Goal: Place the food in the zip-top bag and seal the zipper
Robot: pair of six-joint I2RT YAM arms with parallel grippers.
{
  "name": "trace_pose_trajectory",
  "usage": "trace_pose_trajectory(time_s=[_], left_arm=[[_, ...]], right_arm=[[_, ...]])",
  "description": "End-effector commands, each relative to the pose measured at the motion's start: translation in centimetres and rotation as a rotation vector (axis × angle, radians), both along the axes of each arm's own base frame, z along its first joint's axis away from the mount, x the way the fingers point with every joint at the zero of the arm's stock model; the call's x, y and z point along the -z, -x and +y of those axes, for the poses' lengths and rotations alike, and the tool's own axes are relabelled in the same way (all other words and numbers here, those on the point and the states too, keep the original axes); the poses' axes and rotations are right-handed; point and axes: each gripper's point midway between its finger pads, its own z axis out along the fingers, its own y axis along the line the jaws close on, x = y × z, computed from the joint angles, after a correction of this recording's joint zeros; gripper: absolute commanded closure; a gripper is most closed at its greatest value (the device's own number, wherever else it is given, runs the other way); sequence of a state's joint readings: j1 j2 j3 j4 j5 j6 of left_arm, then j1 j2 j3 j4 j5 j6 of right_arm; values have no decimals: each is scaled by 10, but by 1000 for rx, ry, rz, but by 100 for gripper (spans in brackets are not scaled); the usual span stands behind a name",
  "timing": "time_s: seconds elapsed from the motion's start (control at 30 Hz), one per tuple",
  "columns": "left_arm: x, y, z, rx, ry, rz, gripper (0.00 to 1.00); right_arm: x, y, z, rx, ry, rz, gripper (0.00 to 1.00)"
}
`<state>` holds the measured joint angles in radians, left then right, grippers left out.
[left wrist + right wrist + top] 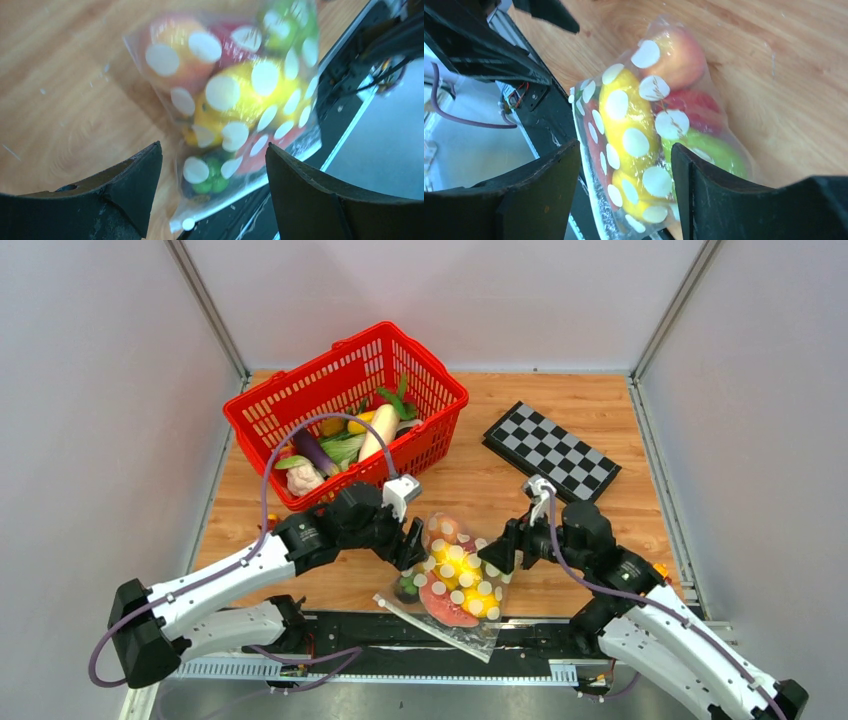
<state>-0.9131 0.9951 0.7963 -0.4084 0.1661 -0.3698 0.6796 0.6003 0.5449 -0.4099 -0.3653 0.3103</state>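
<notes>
The bag (455, 585) is clear, glossy, crinkled film printed with white dots. It bulges around the food (465, 575): rounded yellow, red, green and orange pieces. It lies at the near edge of the wood-grain table (480, 480), overlapping the black rail (540, 633). My left gripper (412, 540) and right gripper (497, 555) flank it, fingers apart, holding nothing. Beyond: red lattice basket (425, 440), checkerboard (550, 450), plain grey walls (90, 390).

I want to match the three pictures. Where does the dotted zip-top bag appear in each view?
Top external: zip-top bag low centre of the picture.
Left wrist: bag upper centre, above the left fingers.
Right wrist: bag centre, reaching down between the right fingers.
Shared landmark: the yellow fruit inside the bag.
</notes>
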Motion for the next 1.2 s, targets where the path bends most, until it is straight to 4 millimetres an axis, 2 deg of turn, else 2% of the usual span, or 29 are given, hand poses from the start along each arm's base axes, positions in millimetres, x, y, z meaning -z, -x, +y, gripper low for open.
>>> trace_pose_trajectory(time_s=[0.0, 0.17, 0.3, 0.4, 0.5, 0.57, 0.63, 0.73, 0.93, 1.1, 1.17], left_arm=[[25, 25, 6, 34, -40, 83, 18], [49, 34, 6, 34, -50, 125, 17], [65, 37, -1, 50, -36, 153, 16], [71, 38, -7, 69, -31, 166, 16], [74, 33, -13, 62, -15, 156, 16], [70, 29, -19, 63, -1, 148, 16], [63, 25, -28, 70, 26, 141, 17], [47, 14, -48, 66, 87, 122, 19], [23, -14, -84, 23, 189, 88, 22], [11, -41, -98, -17, 145, 22, 23], [10, -51, -98, -46, 102, -1, 23]], right_arm=[[-2, 8, -23, 246, -64, 224, 31], [12, 27, -38, 345, -102, 369, 28], [38, 41, -34, 349, -131, 503, 24], [58, 44, -33, 379, -111, 586, 20], [62, 38, -21, 343, -144, 580, 18], [56, 31, -5, 281, -216, 550, 16], [48, 16, 2, 283, -262, 506, 16], [39, -14, 0, 354, -227, 409, 10], [18, -71, -1, 431, -187, 333, 10], [15, -104, -8, 446, -162, 348, 10], [19, -110, -11, 443, -144, 366, 10]])
